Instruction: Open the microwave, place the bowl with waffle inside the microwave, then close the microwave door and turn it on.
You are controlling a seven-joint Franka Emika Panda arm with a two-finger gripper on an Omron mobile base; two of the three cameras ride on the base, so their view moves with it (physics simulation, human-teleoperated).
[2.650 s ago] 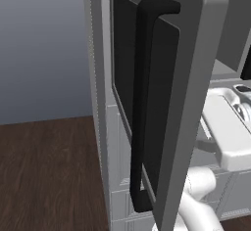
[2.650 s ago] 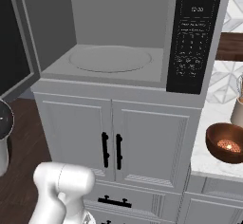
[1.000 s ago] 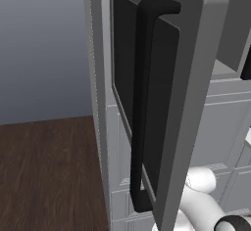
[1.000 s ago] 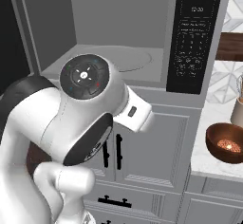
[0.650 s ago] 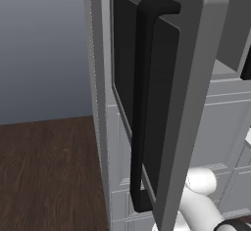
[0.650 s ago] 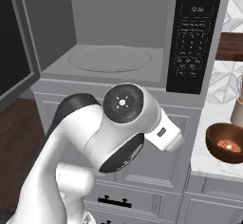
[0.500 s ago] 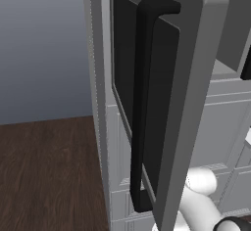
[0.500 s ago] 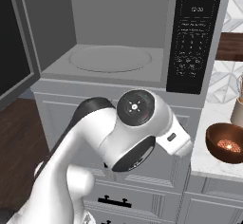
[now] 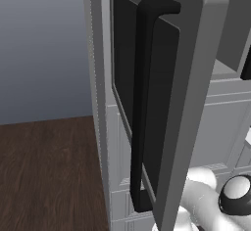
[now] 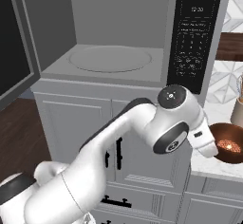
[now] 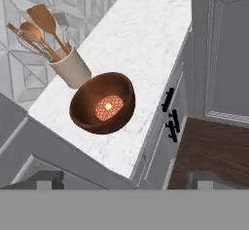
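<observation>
The microwave door [image 9: 162, 103] stands swung wide, its long black bar handle [image 9: 142, 107] close in the left base view, and the microwave [image 10: 118, 33] cavity lies open with its round turntable [image 10: 110, 58] bare. So the opening step looks done, and the step in hand is fetching the bowl [image 11: 103, 102].

The bowl, dark brown and deep, sits on the white marble table [image 11: 146, 39] to the right of the microwave, near the table's front edge, with the small round waffle [image 11: 108, 107] glowing in its bottom. A cream utensil holder [image 11: 70, 66] with wooden spoons stands just beside it, on its far side.

The pincer [image 11: 121, 178] hangs above the bowl and apart from it, its tips spread wide and holding nothing. In the right base view the arm's wrist [image 10: 204, 140] reaches toward the bowl [image 10: 228, 143].

The next move, as I judge it, calls for lowering the pincer so one tip drops inside the rim and one outside, on the side away from the utensil holder, then closing and lifting level so the waffle stays in.
</observation>
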